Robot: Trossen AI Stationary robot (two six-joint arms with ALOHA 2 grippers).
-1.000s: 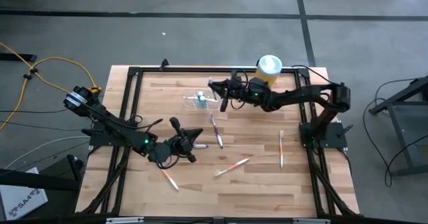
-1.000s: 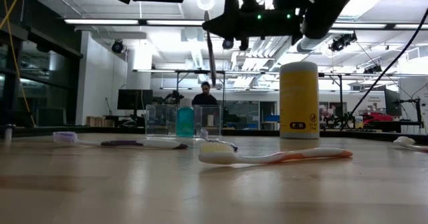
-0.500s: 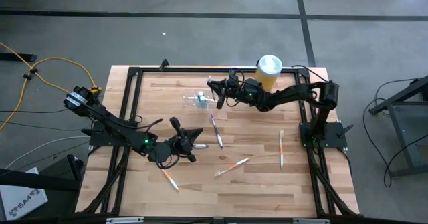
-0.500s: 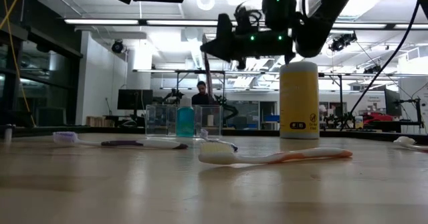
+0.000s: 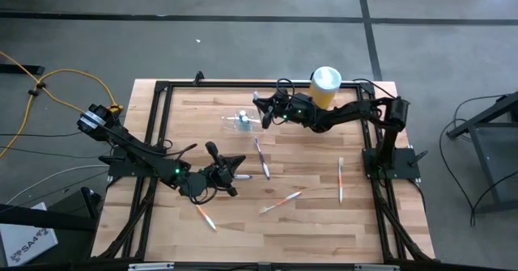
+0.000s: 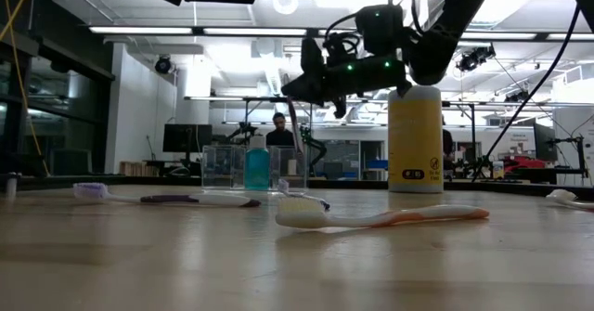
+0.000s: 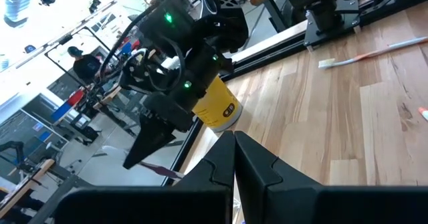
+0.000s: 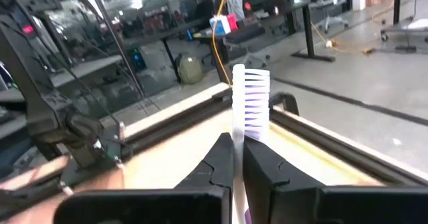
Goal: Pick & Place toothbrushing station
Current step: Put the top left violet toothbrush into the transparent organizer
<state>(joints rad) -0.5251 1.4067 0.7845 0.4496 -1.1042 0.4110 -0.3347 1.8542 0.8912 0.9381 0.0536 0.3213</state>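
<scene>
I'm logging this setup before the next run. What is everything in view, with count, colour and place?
toothbrushing station: one, clear with a blue bottle inside, far side of table.
yellow canister: one, white lid, far right.
held toothbrush: one, purple-white bristles, in right gripper.
loose toothbrushes: five, on the wood; purple-handled, orange-and-white.
person: one, dark, room behind.
right gripper: shut on held toothbrush, above the station.
left gripper: shut, raised at left-centre.

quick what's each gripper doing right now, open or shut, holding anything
Left gripper: shut, holding nothing, waiting raised over the table's near-left part.
Right gripper: shut on a purple-bristled toothbrush, raised beside the clear toothbrushing station.
</scene>
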